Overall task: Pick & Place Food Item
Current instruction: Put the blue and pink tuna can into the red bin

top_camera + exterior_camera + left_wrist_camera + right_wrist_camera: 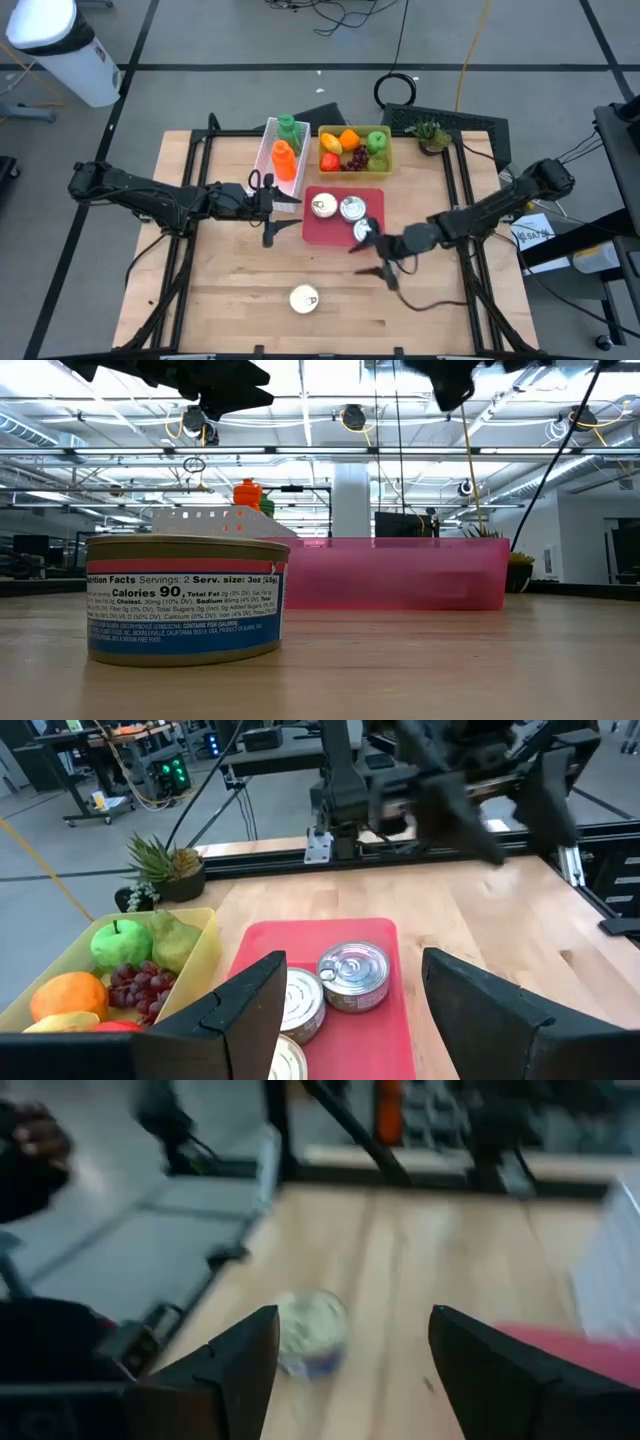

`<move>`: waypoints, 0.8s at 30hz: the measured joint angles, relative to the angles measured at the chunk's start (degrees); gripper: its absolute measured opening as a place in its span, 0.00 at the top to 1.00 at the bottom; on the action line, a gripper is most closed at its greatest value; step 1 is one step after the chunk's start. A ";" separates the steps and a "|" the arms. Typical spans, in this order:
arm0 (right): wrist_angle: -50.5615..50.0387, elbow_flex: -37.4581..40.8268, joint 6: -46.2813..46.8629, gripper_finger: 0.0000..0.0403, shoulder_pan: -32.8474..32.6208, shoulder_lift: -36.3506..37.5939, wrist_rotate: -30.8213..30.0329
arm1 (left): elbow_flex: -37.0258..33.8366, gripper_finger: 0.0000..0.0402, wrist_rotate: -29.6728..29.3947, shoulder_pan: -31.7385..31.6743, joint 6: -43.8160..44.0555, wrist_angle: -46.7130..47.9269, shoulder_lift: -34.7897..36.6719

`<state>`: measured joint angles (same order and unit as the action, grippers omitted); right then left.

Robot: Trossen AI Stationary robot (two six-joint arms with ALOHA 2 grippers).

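Can (303, 299) stands alone on the table (220, 290), well clear of the red tray (335, 232). Right gripper (380, 262), jaws released, is nearer, the can lying ahead of them; left gripper (275, 205), also spread, faces the tray.

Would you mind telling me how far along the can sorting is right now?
Not done yet: three cans sit on the red tray. In hand: nothing; the right pincer hangs open over the table just off the tray's near corner, and the left pincer waits open beside the tray. Left: one can stands alone at the table's front edge, probably next to be moved.
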<state>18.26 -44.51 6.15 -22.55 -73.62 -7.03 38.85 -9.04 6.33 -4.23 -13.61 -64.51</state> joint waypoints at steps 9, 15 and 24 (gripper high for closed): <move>22.27 10.93 -2.34 0.44 -2.31 3.17 -0.36 | 0.04 0.39 0.04 0.02 11.83 -5.98 0.01; 21.57 13.35 -2.36 0.45 -1.89 7.35 -0.44 | 0.04 0.39 5.04 0.22 16.94 -6.33 -0.01; 21.44 18.61 -2.36 0.45 -1.92 16.11 -1.09 | 0.07 0.73 5.26 21.11 -2.52 -10.75 -11.98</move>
<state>39.69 -25.90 3.80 -24.47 -57.52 -8.12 38.92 -3.78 27.44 -6.75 -24.36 -76.49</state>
